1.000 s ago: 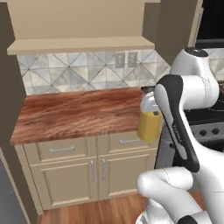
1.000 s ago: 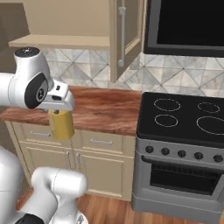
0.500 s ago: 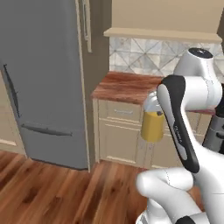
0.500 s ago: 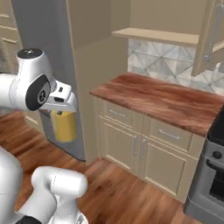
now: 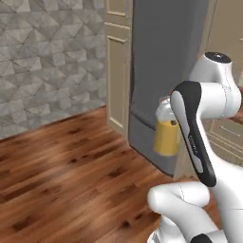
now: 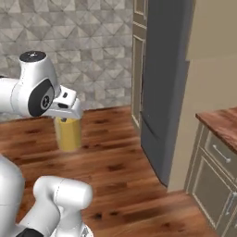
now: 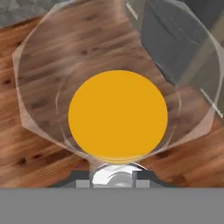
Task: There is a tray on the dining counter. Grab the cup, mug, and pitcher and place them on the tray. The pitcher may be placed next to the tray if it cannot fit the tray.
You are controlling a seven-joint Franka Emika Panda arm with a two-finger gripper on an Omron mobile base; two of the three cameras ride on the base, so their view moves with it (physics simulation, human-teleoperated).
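The pitcher (image 5: 166, 138), clear glass with orange-yellow liquid, hangs upright in the air above the wooden floor. My gripper (image 5: 164, 113) is shut on its handle. From the right base view the pitcher (image 6: 68, 134) hangs under the gripper (image 6: 65, 120), in front of the arm. In the hand view I look straight down into the pitcher (image 7: 118, 116), with the gripper (image 7: 113, 176) at its handle. The tray, dining counter, cup and mug are out of view.
A tall grey fridge (image 5: 161, 71) stands just behind the pitcher, also seen as the fridge (image 6: 162, 83). A wood counter on beige cabinets (image 6: 222, 127) is at the far right. A tiled wall (image 5: 47, 66) and open wooden floor (image 5: 61, 180) lie to the left.
The whole picture has swung: the base has turned away from the counter and stove towards the fridge and tiled wall. The pitcher stays held in the same pose.
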